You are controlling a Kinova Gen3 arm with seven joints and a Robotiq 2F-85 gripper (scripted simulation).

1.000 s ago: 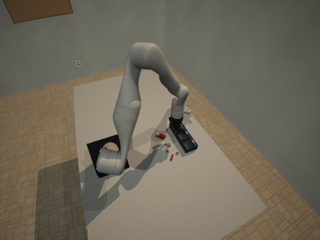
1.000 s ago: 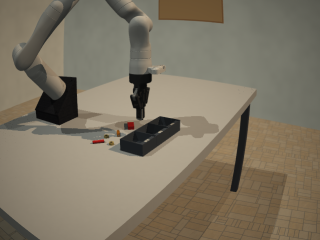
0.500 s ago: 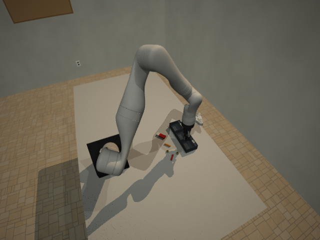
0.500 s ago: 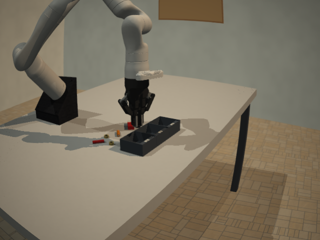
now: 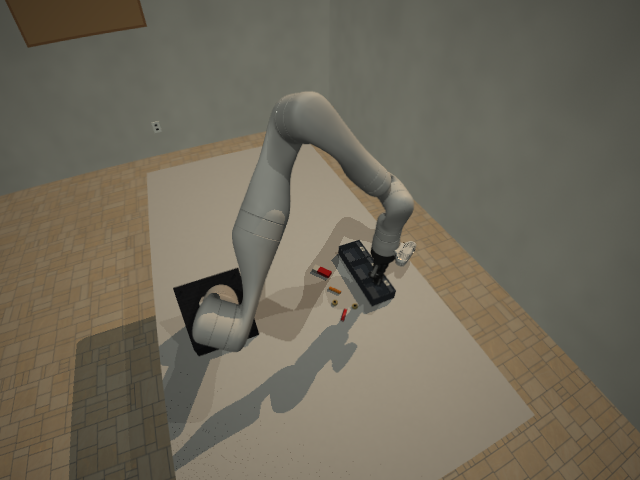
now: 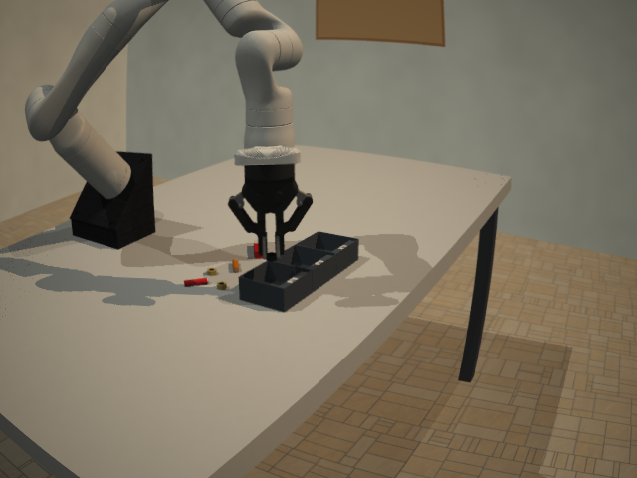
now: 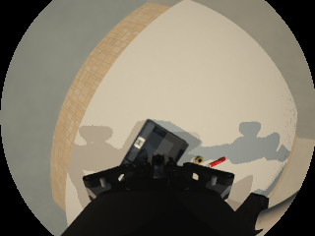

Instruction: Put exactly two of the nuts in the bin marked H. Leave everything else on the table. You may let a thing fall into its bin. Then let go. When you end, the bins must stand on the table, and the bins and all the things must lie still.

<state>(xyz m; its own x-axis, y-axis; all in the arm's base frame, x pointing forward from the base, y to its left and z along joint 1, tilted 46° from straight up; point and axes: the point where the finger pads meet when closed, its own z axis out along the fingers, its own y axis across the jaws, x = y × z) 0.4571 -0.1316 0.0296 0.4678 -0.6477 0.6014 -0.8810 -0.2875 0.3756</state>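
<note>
We've got the gripper [image 6: 270, 253] clamped on a small dark thing, likely a nut, hanging right over the near end cell of the bin [image 6: 288, 301]. Two more nuts [image 6: 211, 271] lie left of it. Straight below: the drop.

End effector [image 5: 378, 279] over bin row [image 5: 356, 266]; grasped item seemingly nut.

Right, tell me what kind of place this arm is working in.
Probably a bare test room, not a workshop or home: plain grey walls, a tiled floor, and one pale table carrying the arm, a three-part bin and a few small parts.
</note>
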